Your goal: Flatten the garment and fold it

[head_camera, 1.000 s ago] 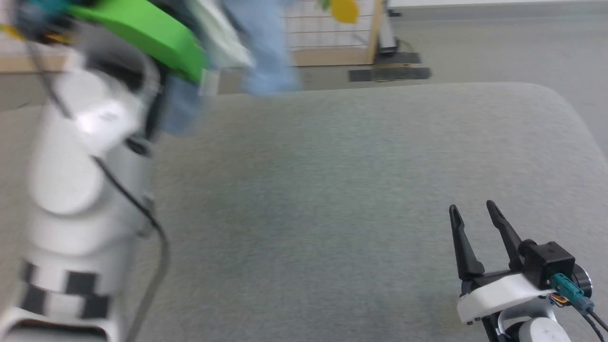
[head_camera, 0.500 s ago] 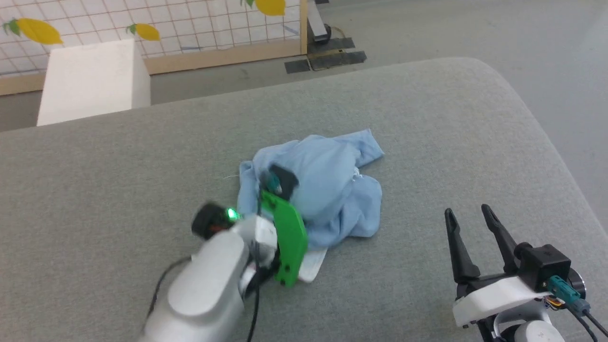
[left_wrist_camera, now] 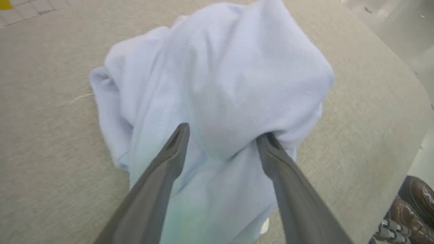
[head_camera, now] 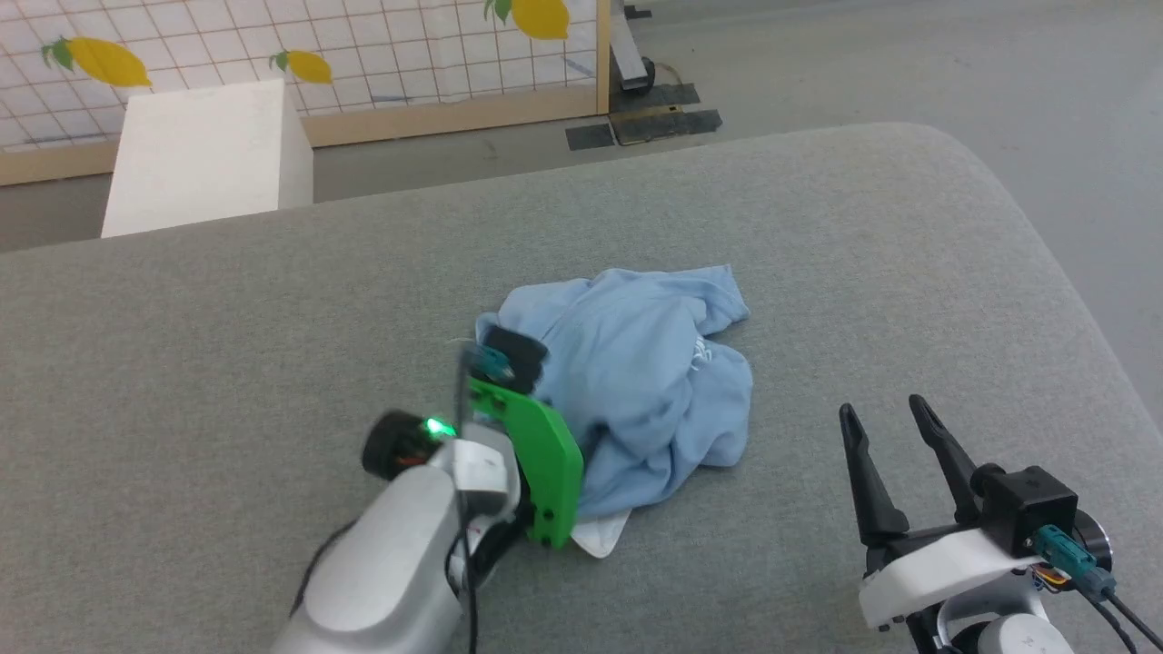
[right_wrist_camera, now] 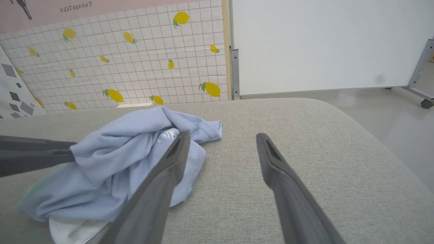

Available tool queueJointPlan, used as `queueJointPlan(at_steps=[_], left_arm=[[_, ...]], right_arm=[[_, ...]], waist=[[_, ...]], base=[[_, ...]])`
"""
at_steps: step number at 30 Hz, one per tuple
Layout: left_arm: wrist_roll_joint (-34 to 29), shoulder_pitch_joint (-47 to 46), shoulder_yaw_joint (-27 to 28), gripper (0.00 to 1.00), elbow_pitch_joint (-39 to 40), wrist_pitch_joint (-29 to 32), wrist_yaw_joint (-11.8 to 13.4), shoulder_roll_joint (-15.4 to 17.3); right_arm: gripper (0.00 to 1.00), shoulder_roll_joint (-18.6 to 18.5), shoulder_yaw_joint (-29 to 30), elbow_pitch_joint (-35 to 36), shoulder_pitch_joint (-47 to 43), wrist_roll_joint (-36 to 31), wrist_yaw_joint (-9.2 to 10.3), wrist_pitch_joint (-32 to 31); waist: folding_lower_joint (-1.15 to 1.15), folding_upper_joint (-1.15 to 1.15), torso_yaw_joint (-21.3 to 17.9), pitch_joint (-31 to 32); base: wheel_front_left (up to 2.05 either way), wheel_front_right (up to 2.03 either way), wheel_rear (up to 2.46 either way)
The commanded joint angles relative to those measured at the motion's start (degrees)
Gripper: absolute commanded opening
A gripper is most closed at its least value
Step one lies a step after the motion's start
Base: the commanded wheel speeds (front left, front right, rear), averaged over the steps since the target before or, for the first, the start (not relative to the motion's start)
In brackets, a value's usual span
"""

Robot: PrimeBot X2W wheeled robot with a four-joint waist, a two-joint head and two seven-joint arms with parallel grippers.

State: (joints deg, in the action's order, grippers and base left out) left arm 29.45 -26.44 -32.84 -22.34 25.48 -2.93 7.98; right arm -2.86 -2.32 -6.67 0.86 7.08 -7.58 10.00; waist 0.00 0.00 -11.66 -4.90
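Blue, crumpled shirt mounds between the wide-spread fingers of the low left gripper, perhaps touching one; right gripper hangs splayed, apart.

We look over a broad surface covered in grey woven fabric, its far corner rounded. Beyond it we see a smooth grey floor, where dark flat plates lie at the foot of a wooden frame. That frame holds a white tiled panel printed with yellow lemons, and above the tiles runs a pink band lettered RESTAURANT. A white block stands before the tiles. Right of a metal post we find a plain white board, evenly lit, and a castor on the floor.
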Motion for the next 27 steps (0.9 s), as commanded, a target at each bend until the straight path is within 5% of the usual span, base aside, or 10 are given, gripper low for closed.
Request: queueJointPlan(at_steps=[1,4,9,13,23,24,25,26,27], left_arm=[[-1.0,0.5,1.2,1.00,1.8,-3.1,1.1,0.6],[-2.1,0.7,3.8,1.00,5.3,-9.6,3.5,1.0],[-3.4,0.7,5.4,1.00,5.8,-12.4,6.2,2.0],[-3.1,0.0,5.4,1.00,2.3,-9.5,6.9,2.6],[1.3,-1.2,3.1,1.00,-5.6,5.6,3.6,3.2],[1.6,-1.1,2.9,0.49,-5.4,6.4,3.4,3.3],[2.0,-1.0,2.9,0.24,-4.8,6.9,3.0,3.4],[2.0,-1.0,2.8,0.00,-4.2,6.7,2.8,3.5],[1.5,-1.2,2.8,0.00,-3.2,5.7,2.8,3.9]], right_arm=[[1.00,0.0,-0.2,0.4,-0.8,-0.4,0.09,-0.3],[1.00,0.0,-0.3,0.9,-0.8,-0.5,0.09,-0.6],[1.00,0.0,-1.0,1.3,-0.8,-0.6,0.09,-0.7],[1.00,0.0,-1.5,1.3,-0.6,-0.4,0.09,-0.7],[1.00,0.0,-1.9,0.6,0.8,0.2,0.09,0.0],[1.00,0.0,-1.7,0.5,0.8,0.3,0.09,0.0],[1.00,0.0,-1.6,0.4,0.8,0.3,0.09,0.1],[1.00,0.0,-1.5,0.4,0.8,0.4,0.09,0.1],[1.00,0.0,-1.3,0.3,0.8,0.4,0.09,0.2]], waist=[[0.00,0.00,0.4,0.3],[0.00,0.00,0.5,0.4],[0.00,0.00,0.0,-0.1],[0.00,0.00,-0.7,-1.2],[0.00,0.00,-2.4,-3.6],[0.00,0.00,-2.4,-3.7],[0.00,0.00,-2.4,-3.7],[0.00,0.00,-2.3,-3.7],[0.00,0.00,-2.2,-3.7]], base=[[0.00,0.00,0.00],[0.00,0.00,0.00],[0.00,0.00,0.00],[0.00,0.00,0.00],[0.00,0.00,0.00],[0.00,0.00,0.00],[0.00,0.00,0.00],[0.00,0.00,0.00],[0.00,0.00,0.00]])
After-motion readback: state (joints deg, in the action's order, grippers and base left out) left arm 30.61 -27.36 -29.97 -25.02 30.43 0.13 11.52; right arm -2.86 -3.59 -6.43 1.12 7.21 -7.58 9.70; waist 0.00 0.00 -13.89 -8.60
